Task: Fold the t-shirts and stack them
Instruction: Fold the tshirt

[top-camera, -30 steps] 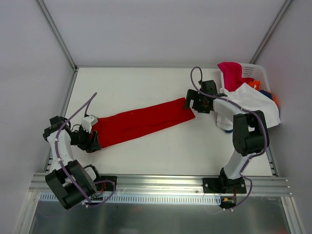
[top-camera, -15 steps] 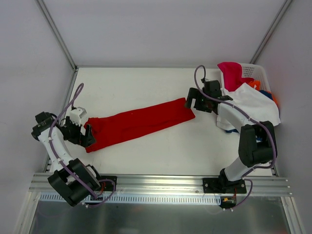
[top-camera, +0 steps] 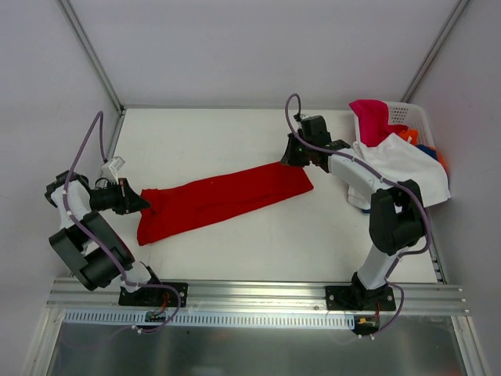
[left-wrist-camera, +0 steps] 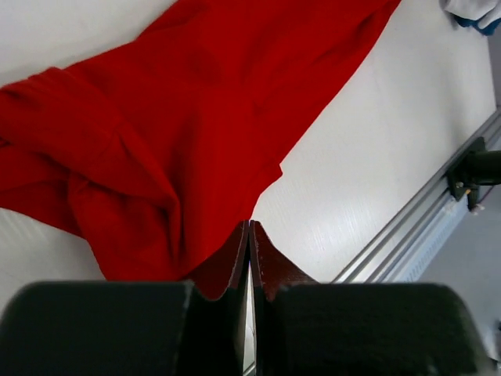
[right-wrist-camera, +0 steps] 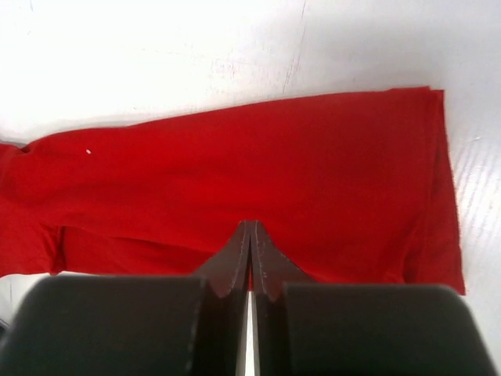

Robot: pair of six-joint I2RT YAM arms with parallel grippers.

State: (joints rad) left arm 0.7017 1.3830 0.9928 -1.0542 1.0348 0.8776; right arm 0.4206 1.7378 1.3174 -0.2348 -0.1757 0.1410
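Red t-shirt lying as a long band on the table.
It slants from near the left edge up toward the middle. The left gripper meets its left end and the right gripper its far right corner. At the right edge, a white t-shirt drapes over the basket.

Overhead camera looks down — both wrist cameras, close, share the red t-shirt.

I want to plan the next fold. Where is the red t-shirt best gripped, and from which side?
The red t-shirt lies as a long flat strip. Probably grip a corner of its short end on the robot's right, coming down from above: that end is straight and smooth, whereas the other end is bunched.
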